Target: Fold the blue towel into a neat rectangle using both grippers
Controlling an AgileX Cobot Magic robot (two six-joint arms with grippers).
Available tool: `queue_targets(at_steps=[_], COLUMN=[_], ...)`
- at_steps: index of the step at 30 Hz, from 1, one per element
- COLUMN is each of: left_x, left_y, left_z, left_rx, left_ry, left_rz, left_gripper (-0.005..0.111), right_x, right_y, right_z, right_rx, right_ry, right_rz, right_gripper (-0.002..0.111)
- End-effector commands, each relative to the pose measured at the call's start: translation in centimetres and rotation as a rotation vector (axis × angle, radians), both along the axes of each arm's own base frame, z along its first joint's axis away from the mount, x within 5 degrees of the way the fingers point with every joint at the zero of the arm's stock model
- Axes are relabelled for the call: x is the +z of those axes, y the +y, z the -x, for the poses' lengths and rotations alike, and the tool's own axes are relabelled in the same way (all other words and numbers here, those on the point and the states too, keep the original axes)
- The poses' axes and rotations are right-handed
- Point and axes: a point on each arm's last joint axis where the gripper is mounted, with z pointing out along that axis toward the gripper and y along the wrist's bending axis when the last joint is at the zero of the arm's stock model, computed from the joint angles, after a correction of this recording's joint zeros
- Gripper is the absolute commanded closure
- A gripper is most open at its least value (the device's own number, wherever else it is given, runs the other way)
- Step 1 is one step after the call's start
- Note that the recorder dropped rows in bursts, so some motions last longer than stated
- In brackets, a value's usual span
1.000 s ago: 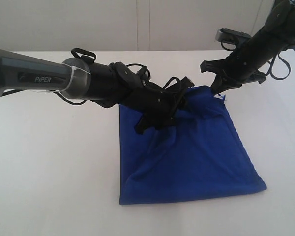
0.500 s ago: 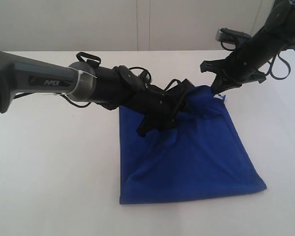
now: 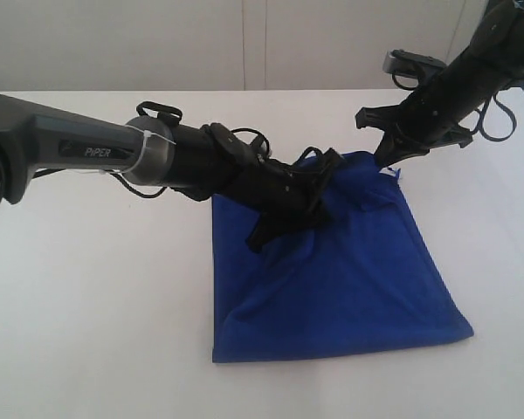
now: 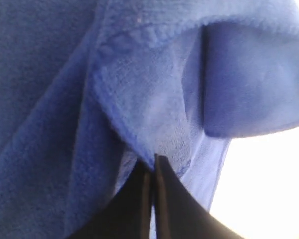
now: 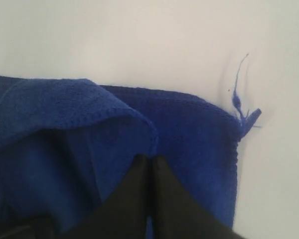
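1. The blue towel [image 3: 349,279] lies on the white table [image 3: 96,305], a little right of centre. Its near part rests flat with a straight near edge. Its far edge is rumpled and raised where the two grippers meet it.
2. The left gripper [image 3: 325,175] comes in from the left on a long black arm marked "PIPER" [image 3: 96,150] and reaches the far edge of the towel near its middle. From the room its tips are lost among the folds.
3. In the left wrist view, the two black fingers [image 4: 165,199] are pressed together. A hemmed fold of the towel is pinched at their tips, with loose cloth curling beside it.
4. The right gripper [image 3: 387,160] slants down from the upper right to the far right corner of the towel.
5. In the right wrist view, its fingers [image 5: 169,199] are likewise closed against each other. They nip the edge of an upper layer, which arches above the layer lying flat on the table.
6. The thread tag [image 5: 239,107] sticks out from the towel's corner just beside the right gripper and trails onto the bare table.
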Motion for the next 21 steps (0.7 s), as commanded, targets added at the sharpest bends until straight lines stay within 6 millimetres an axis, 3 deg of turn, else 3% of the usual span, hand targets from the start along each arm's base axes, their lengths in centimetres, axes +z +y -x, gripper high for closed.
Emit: queue_targets(at_steps=[1, 7, 12, 21], left_x=[1.1, 4.4, 6.8, 11.6], left_y=[0.3, 3.3, 5.7, 8.6], left_z=[0.3, -0.2, -0.4, 1.3], left_rx=[-0.144, -0.554, -0.744, -0.982], left_ry=[-0.055, -0.329, -0.494, -0.679], left_rz=[-0.009, -0.079, -0.173, -0.413], left_gripper=[0.107, 0.107, 0.107, 0.107], right_x=[0.3, 0.3, 0.6, 5.7], right_y=[-0.3, -0.2, -0.2, -0.4], right_z=[0.0, 0.1, 0.5, 2.2], right_rx=[-0.010, -0.004, 0.018, 0.095], right_ry=[-0.008, 0.006, 0.021, -0.067], right_rz=[0.000, -0.002, -0.003, 0.040], right_gripper=[0.108, 0.108, 0.108, 0.108])
